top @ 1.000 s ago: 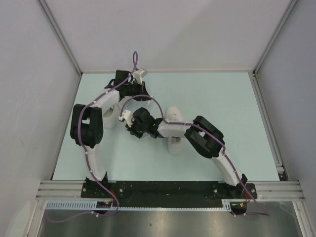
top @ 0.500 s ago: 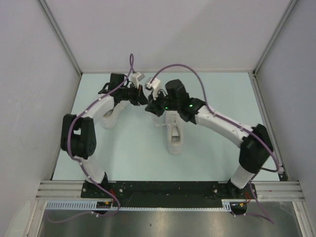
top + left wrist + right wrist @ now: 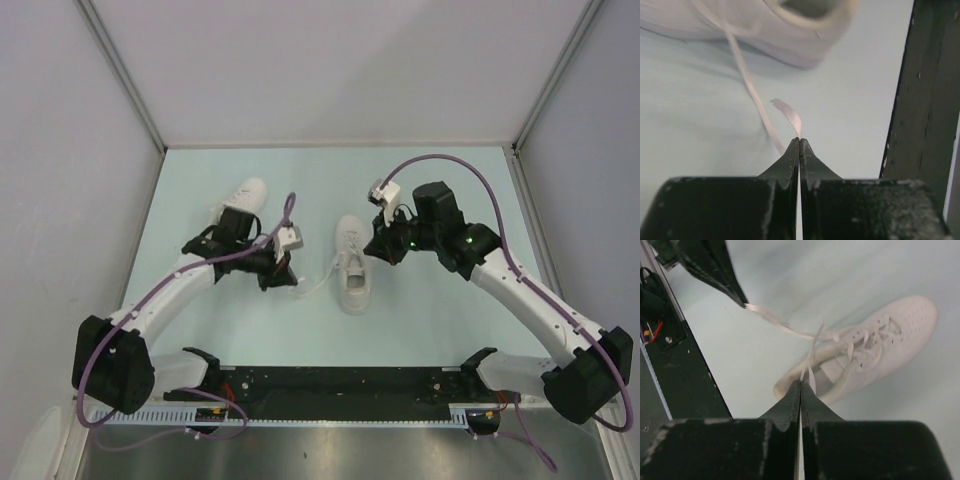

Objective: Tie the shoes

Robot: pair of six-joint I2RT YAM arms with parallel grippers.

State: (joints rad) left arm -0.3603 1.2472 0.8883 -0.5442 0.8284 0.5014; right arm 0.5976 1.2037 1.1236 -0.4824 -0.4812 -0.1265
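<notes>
Two white sneakers lie on the pale table. The middle shoe (image 3: 353, 278) points away from me; the second shoe (image 3: 240, 200) lies at the back left. My left gripper (image 3: 292, 283) is shut on a lace end (image 3: 788, 112), just left of the middle shoe (image 3: 790, 30). My right gripper (image 3: 373, 251) is shut on the other lace (image 3: 812, 347) beside the shoe's right side. In the right wrist view the shoe (image 3: 865, 355) lies beyond my closed fingertips (image 3: 801, 382), and the left fingers (image 3: 725, 275) pull their lace (image 3: 772, 320) out sideways.
Grey walls enclose the table on three sides. A metal rail (image 3: 535, 240) runs along the right edge. The black base plate (image 3: 340, 385) with both arm mounts lies along the near edge.
Both arms have moved. The left gripper came toward me and the right one went right, each drawing a lace out of the middle shoe. The toe of the back-left shoe is now uncovered.
</notes>
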